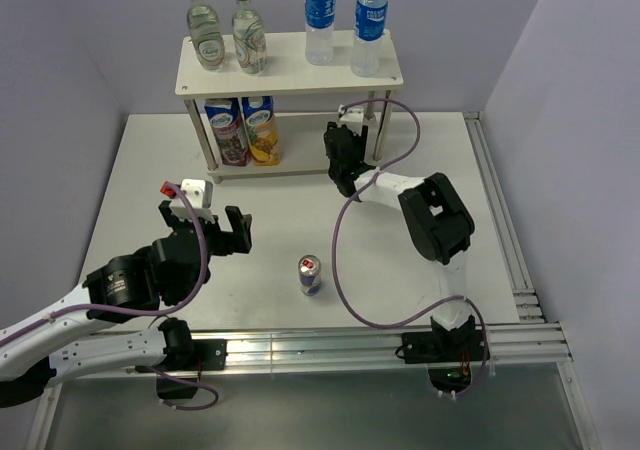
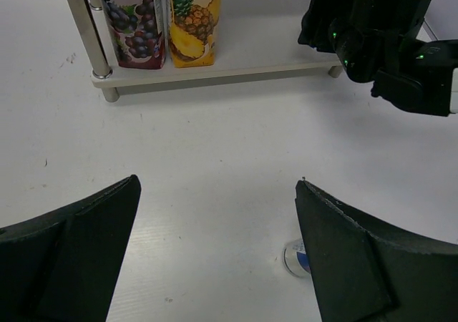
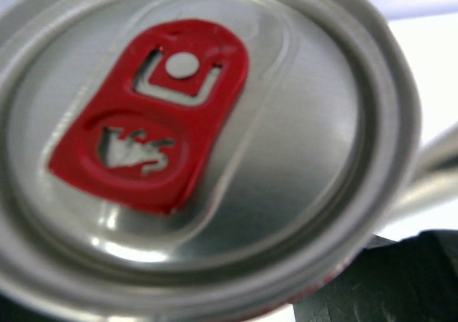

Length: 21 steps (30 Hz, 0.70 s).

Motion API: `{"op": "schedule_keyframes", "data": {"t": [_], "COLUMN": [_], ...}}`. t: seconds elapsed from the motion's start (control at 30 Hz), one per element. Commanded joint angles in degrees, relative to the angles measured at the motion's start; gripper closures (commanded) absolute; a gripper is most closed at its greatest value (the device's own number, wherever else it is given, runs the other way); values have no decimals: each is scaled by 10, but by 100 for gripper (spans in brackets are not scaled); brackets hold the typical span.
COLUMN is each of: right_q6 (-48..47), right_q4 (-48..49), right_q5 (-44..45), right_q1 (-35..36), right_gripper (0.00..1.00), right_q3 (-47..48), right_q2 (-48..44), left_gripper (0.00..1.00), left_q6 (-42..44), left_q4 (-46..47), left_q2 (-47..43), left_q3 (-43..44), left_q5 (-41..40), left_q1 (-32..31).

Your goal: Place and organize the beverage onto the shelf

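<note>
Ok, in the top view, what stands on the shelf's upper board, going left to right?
Left glass bottle → right glass bottle → left water bottle → right water bottle.

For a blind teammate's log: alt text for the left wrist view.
The open left claw hangs over the white table, a can near one finger. Beyond, two juice cartons stand on the shelf, the right arm at its right end.
</note>
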Motion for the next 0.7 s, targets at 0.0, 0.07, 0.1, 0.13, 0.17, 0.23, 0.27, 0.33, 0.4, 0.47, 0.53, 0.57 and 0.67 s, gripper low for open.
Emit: {"op": "schedule_keyframes", "data": {"t": [0.0, 0.07, 0.1, 0.13, 0.17, 0.23, 0.27, 0.33, 0.4, 0.47, 0.53, 0.57, 0.67], "right_q6": [-78, -88, -89, -84, -82, -78, -78, -74, -54, -35, -12, -10, 0], "right_q4": [142, 143, 135, 121, 107, 95, 88, 83, 46, 16, 16, 14, -16], "right_q5": [3, -6, -8, -6, -7, -14, -14, -31, -40, -61, -75, -106, -109], "right_q1": [-3, -7, -9, -13, -15, -21, -23, -27, -33, -45, -54, -58, -68], "right_gripper": [100, 100, 100, 100, 100, 100, 100, 100, 100, 99, 87, 84, 74], "right_q3": [42, 70, 84, 99, 119, 135, 146, 156, 179, 189, 181, 175, 198], "right_q2": [29, 42, 57, 63, 70, 80, 84, 92, 99, 99, 91, 88, 96], "left_gripper": [4, 4, 4, 4, 4, 4, 4, 4, 4, 4, 4, 4, 4], "left_q6": [-7, -7, -7, -7, -7, -9, -9, -8, -11, -11, -11, -11, -10], "left_q4": [0, -1, -1, -3, -3, -5, -5, -6, -7, -8, -8, -7, -7], "left_q2": [-1, -1, -1, -1, 0, 0, 2, 2, 3, 3, 0, 0, 0], "left_q3": [7, 8, 7, 8, 9, 10, 11, 10, 11, 11, 11, 11, 11], "left_q5": [-13, -16, -16, -18, -19, -20, -21, -21, -22, -24, -24, -24, -23], "left_q1": [0, 0, 0, 0, 0, 0, 0, 0, 0, 0, 0, 0, 0]}}
